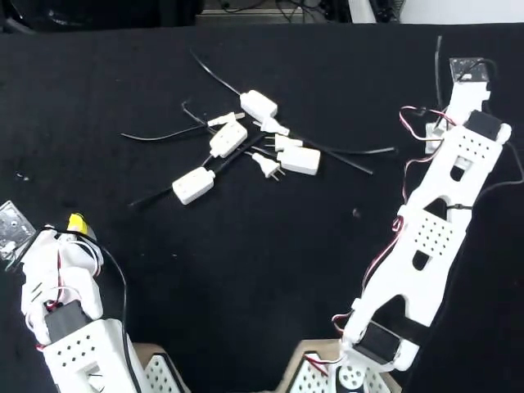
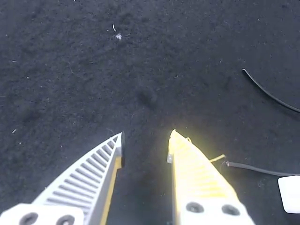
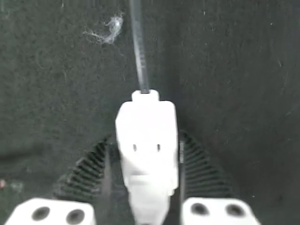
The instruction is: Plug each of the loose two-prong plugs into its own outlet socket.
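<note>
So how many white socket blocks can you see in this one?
5. Four lie together mid-table: far socket, middle socket, left socket, right-hand socket. The fifth socket lies between the right claw's opening fingers. More may be hidden.

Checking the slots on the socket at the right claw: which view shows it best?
The right wrist view: the socket faces the camera, both slots visible, between the right claw's fingers. In the high view the arm covers it, leaving a black cord. The left wrist view looks at cloth elsewhere.
</note>
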Robot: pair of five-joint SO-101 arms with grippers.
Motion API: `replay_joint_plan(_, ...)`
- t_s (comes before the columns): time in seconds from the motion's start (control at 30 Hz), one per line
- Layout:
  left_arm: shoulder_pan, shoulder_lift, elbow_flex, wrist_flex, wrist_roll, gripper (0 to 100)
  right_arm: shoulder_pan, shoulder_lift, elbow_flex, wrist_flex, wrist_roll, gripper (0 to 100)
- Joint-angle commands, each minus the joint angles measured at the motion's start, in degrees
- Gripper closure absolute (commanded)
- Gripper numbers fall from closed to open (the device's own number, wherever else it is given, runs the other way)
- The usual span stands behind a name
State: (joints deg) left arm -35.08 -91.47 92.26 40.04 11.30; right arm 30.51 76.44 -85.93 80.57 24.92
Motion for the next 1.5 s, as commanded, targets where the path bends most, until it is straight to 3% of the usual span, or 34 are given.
replay_joint_plan(0.0, 0.6, -0.6, -0.7, -1.1, 0.0, 83, -1.1, -1.3, -4.4, -1.0, -2.1, 74.7)
replay_joint_plan(0.27, 0.6, -0.6, -0.7, -1.1, 0.0, 83, -3.5, -4.4, -9.7, -0.5, -2.5, 74.4)
replay_joint_plan(0.4, 0.6, -0.6, -0.7, -1.1, 0.0, 83, -4.0, -9.5, -9.7, -0.4, -7.8, 74.2)
replay_joint_plan(0.67, 0.6, -0.6, -0.7, -1.1, 0.0, 83, -10.7, -23.5, -9.8, 16.1, -11.7, 74.1)
replay_joint_plan(0.93, 0.6, -0.6, -0.7, -1.1, 0.0, 83, -15.8, -28.8, -8.6, 20.8, -14.5, 74.4)
replay_joint_plan(1.13, 0.6, -0.6, -0.7, -1.1, 0.0, 83, -16.0, -36.5, 6.6, 20.7, -15.0, 74.3)
replay_joint_plan(1.47, 0.6, -0.6, -0.7, -0.8, 0.0, 83, -19.6, -63.1, 34.9, 20.7, -14.9, 74.3)
